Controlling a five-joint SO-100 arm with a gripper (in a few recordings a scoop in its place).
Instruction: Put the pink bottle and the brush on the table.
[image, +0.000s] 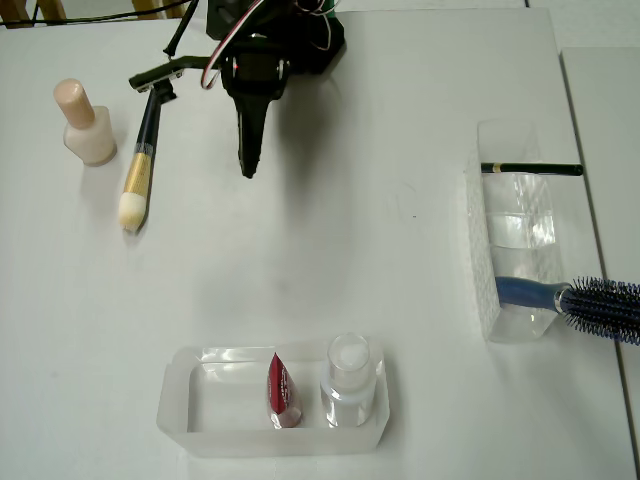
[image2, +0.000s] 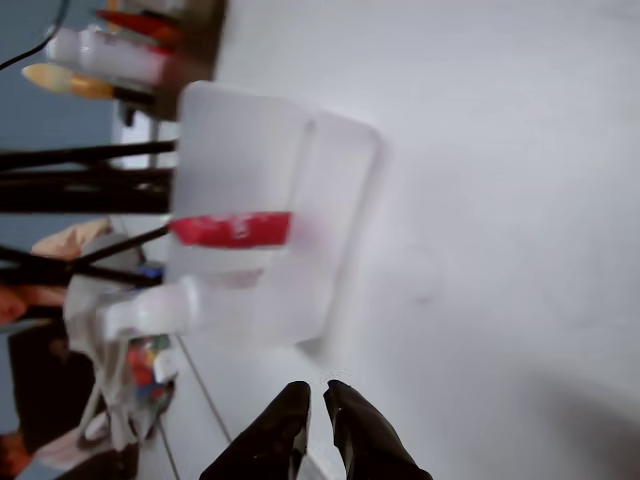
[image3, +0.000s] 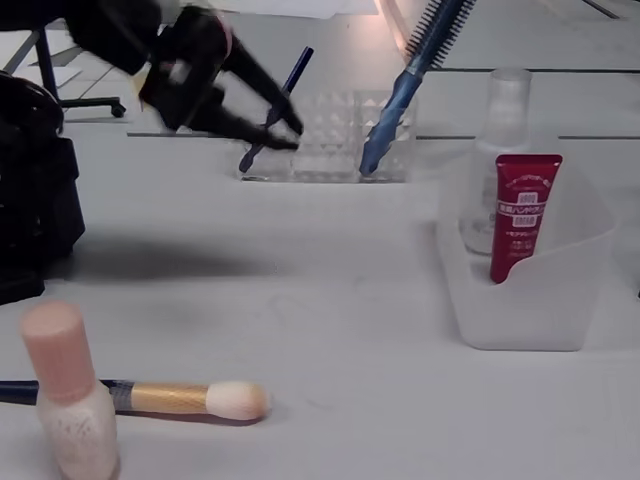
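The pink bottle (image: 84, 124) (image3: 68, 408) stands upright on the white table (image: 330, 260) at the far left of the overhead view. Right beside it lies the brush (image: 141, 160) (image3: 170, 398), black handle pointing up, cream bristles toward the bottom. My black gripper (image: 248, 168) (image2: 318, 392) (image3: 292, 132) hovers to the right of the brush, apart from both things. Its fingers are fully together with nothing between them.
A frosted tray (image: 190, 425) (image3: 570, 300) near the front edge holds a red tube (image: 282, 390) and a clear bottle (image: 349, 380). A clear organizer (image: 480, 260) at the right holds a blue hairbrush (image: 590, 303) and a green pencil (image: 530, 169).
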